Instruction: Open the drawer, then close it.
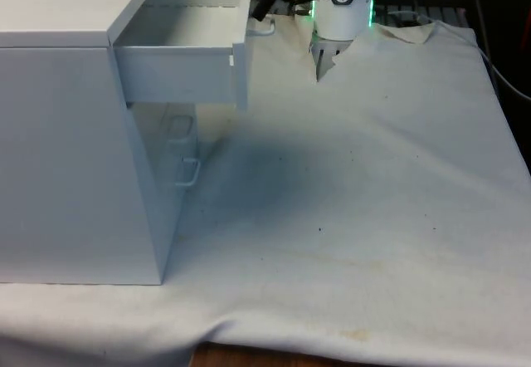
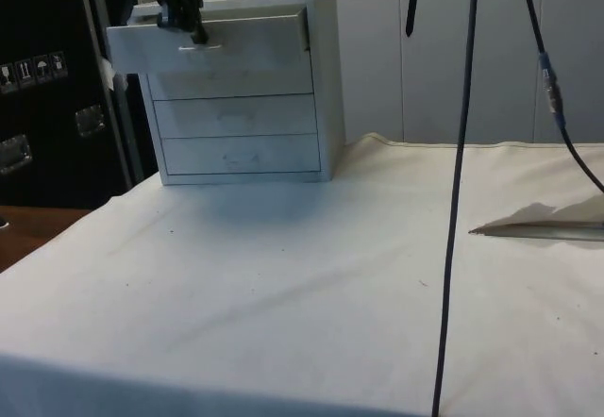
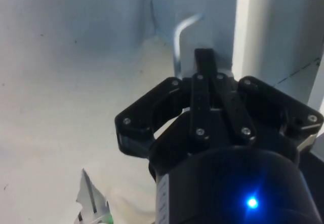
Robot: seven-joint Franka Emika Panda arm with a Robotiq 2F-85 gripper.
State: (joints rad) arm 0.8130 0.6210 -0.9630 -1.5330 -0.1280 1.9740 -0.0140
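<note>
One end effector point(image 3: 203, 64) pressed together at the handle point(image 3: 182, 36), top drawer point(image 1: 187, 56) pulled out.

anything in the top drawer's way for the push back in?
Nothing visible. The top drawer stands pulled out of the chest, and what shows of its inside is bare. The gripper is at the handle on the drawer's front.

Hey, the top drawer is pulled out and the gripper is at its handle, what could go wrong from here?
1. The gripper sits at the handle; an off-axis push could slip off it.
2. The top drawer is pulled far out, so a skewed push might jam it or shift the chest of drawers on the cloth.
</note>
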